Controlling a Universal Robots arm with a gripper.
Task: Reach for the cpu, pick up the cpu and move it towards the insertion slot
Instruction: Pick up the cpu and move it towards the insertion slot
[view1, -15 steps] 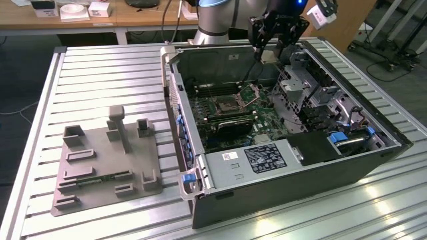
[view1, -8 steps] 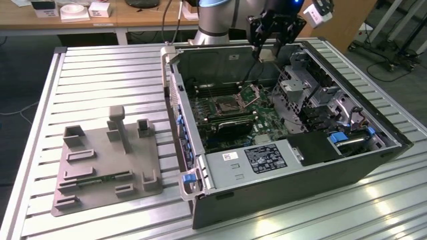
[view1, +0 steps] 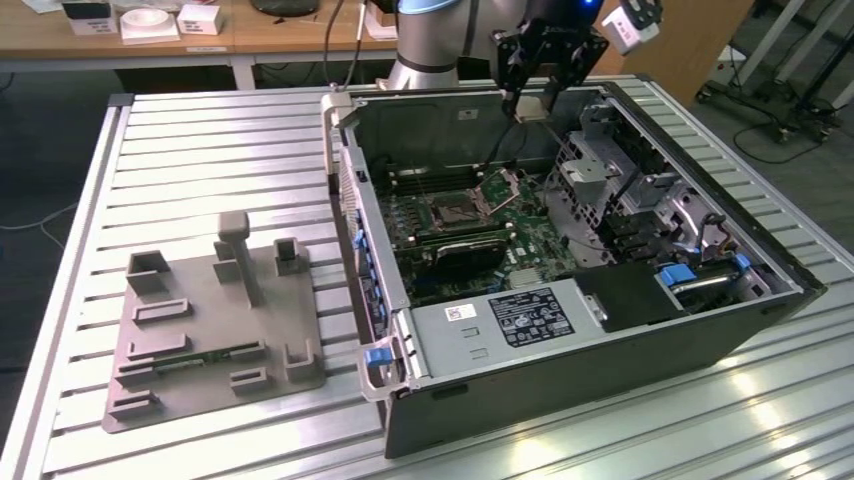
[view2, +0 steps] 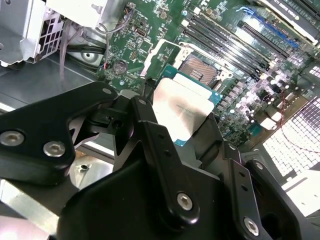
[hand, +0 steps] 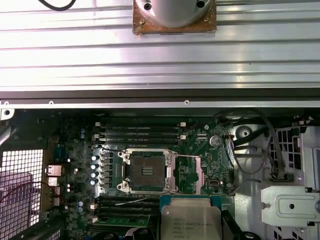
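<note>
cpu (view1: 530, 108) in gripper (view1: 529, 112) above open computer case (view1: 747, 250), insertion slot (view1: 451, 211) on motherboard (view1: 534, 235) inside

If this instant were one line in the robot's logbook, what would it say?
gripper: shut on cpu | position: above open computer case | insertion slot: frame open, empty | cpu: not yet seated

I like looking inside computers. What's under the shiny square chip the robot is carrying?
The hand holds the cpu above the green motherboard, near the open insertion slot. The board directly beneath the chip is hidden.
</note>
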